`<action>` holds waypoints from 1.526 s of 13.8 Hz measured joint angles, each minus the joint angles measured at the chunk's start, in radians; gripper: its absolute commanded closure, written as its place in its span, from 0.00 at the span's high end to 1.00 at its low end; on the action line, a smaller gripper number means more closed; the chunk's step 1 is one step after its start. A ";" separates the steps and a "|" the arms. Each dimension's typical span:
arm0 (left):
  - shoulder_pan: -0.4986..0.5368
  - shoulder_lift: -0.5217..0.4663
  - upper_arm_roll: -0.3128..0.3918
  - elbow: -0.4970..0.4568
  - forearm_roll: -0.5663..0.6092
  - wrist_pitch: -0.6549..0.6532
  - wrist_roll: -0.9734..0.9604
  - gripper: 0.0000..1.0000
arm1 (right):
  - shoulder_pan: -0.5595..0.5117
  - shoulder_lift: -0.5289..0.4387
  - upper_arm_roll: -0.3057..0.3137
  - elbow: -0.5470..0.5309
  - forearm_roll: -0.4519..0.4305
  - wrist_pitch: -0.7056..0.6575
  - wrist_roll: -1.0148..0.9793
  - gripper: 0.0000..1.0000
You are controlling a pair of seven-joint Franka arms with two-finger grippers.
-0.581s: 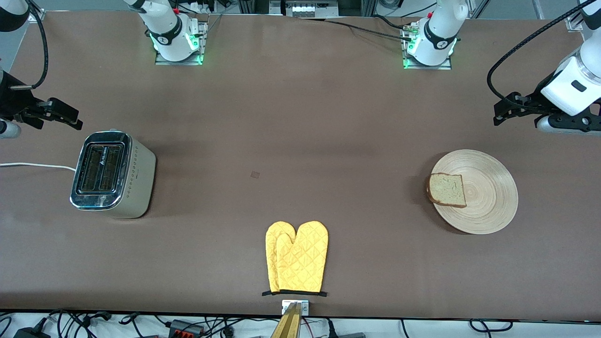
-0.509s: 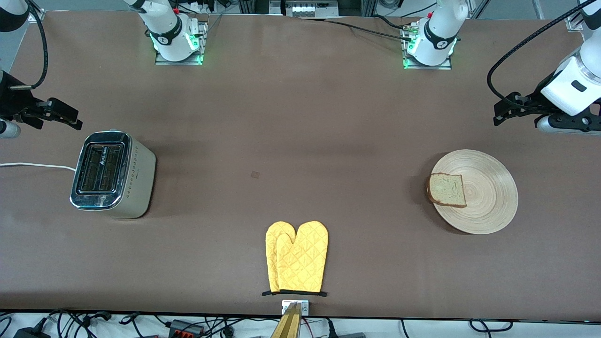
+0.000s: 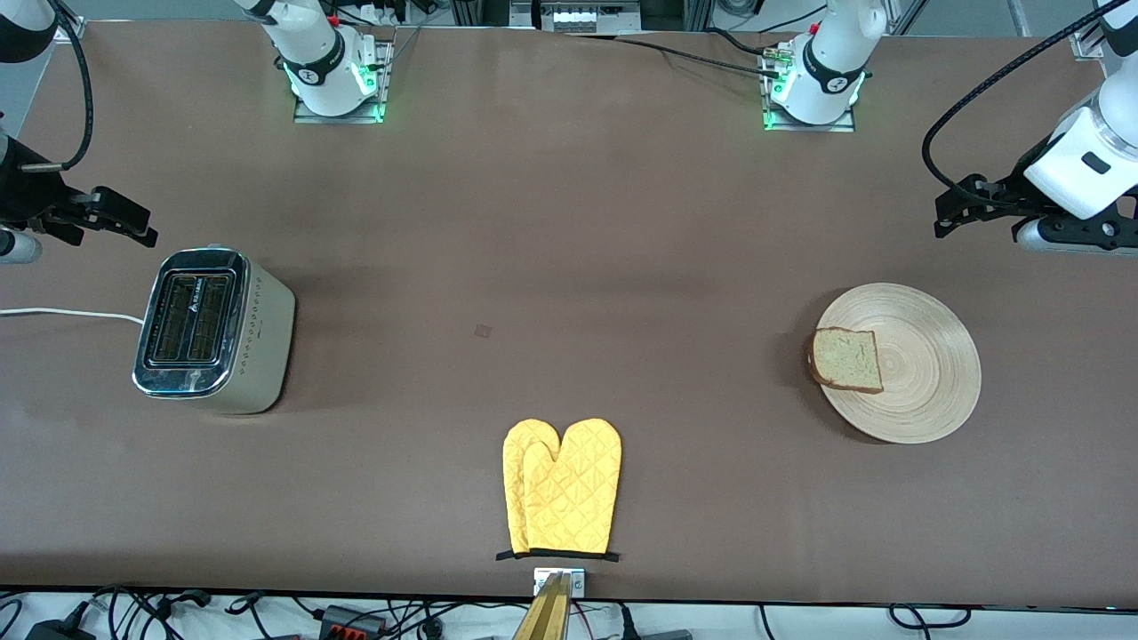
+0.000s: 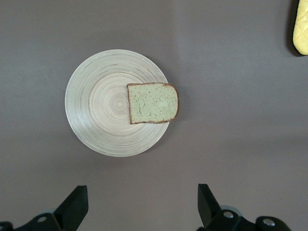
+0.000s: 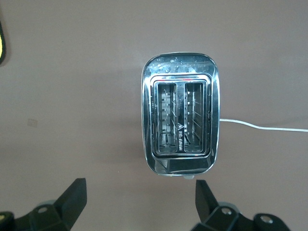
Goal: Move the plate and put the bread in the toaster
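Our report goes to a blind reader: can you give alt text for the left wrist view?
A slice of bread lies on a round wooden plate, overhanging its rim, on a brown table. The left gripper hangs open over bare table beside the plate, holding nothing.

tan ringed plate [image 3: 933, 391], quilted yellow mitts [image 3: 562, 487]

Front cam: high, across the tabletop [image 3: 551, 231], facing both arm bases, angled steeply down; takes in the whole surface w/ toaster [image 3: 213, 331], plate [image 3: 925, 373] and yellow mitts [image 3: 562, 487].

Left wrist cam: straight down from well above, plate [image 4: 103, 103] w/ bread [image 4: 153, 103] centred, mitt corner [image 4: 301, 26] at edge. Shares those w/ front cam.

Right wrist cam: straight down over toaster [image 5: 180, 113], closer in, slots visible. Shares toaster and cord [image 5: 262, 127] w/ front cam.
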 measured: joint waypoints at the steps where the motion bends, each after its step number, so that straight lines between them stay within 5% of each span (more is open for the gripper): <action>1: 0.000 0.000 0.000 0.000 0.000 0.000 0.000 1.00 | 0.000 0.002 0.000 0.000 0.000 0.001 0.000 1.00; 6: 0.000 0.016 0.000 0.007 0.000 -0.035 0.000 1.00 | -0.001 -0.003 -0.001 0.010 0.000 0.000 0.000 1.00; 13: 0.008 0.178 0.004 0.095 0.000 -0.144 0.000 1.00 | 0.002 0.000 0.002 0.010 0.000 -0.006 -0.001 1.00; 21: 0.259 0.400 0.014 0.192 -0.122 -0.115 0.285 1.00 | 0.003 0.014 0.003 0.009 0.000 -0.007 -0.001 1.00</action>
